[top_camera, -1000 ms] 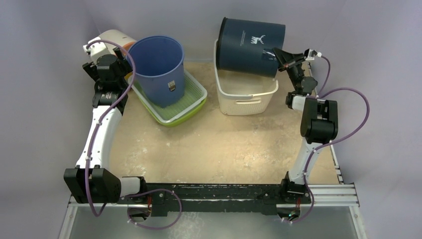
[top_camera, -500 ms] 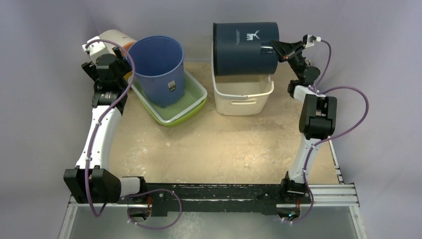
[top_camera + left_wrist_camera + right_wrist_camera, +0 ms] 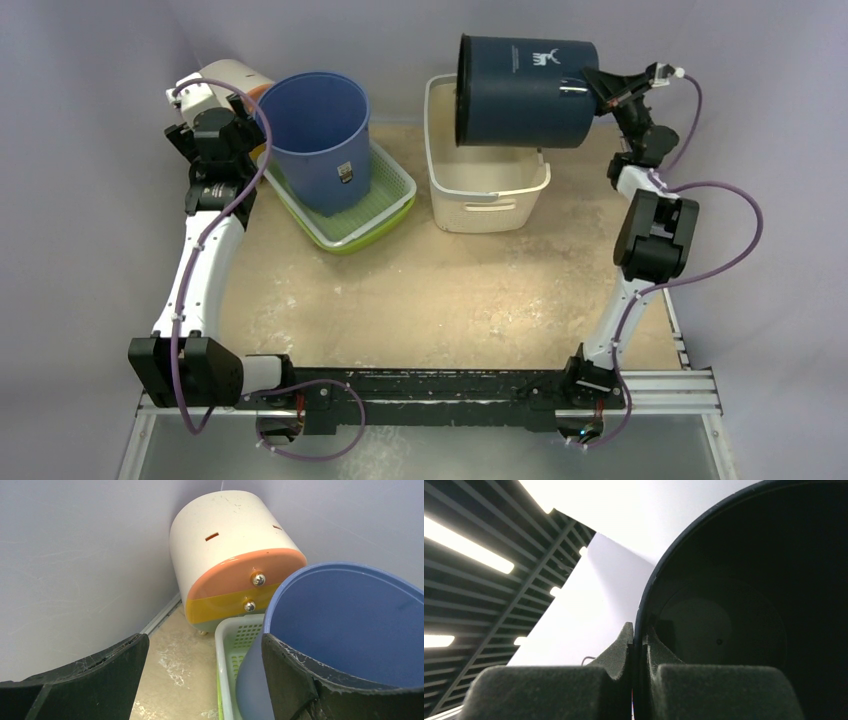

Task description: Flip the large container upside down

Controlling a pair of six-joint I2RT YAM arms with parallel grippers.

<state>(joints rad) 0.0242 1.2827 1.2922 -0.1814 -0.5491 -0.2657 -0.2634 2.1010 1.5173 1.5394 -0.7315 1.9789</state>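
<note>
The right gripper (image 3: 593, 84) is carrying the large container (image 3: 522, 92) rightward and a little higher than half a second ago. The container is now hanging over the cream basket (image 3: 487, 205), at about 1 o'clock on the table. It is lying roughly on its side (about halfway to inverted, by the look of it). The fingers (image 3: 616, 652) are pinching the dark navy rim, with the mouth facing 3 o'clock. The left gripper (image 3: 203, 641) is waiting with its fingers spread beside the blue bucket (image 3: 350, 625).

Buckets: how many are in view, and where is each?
2: one light blue bucket stands in the green tray; one navy bucket is held sideways above the white basket. None seems hidden.
</note>
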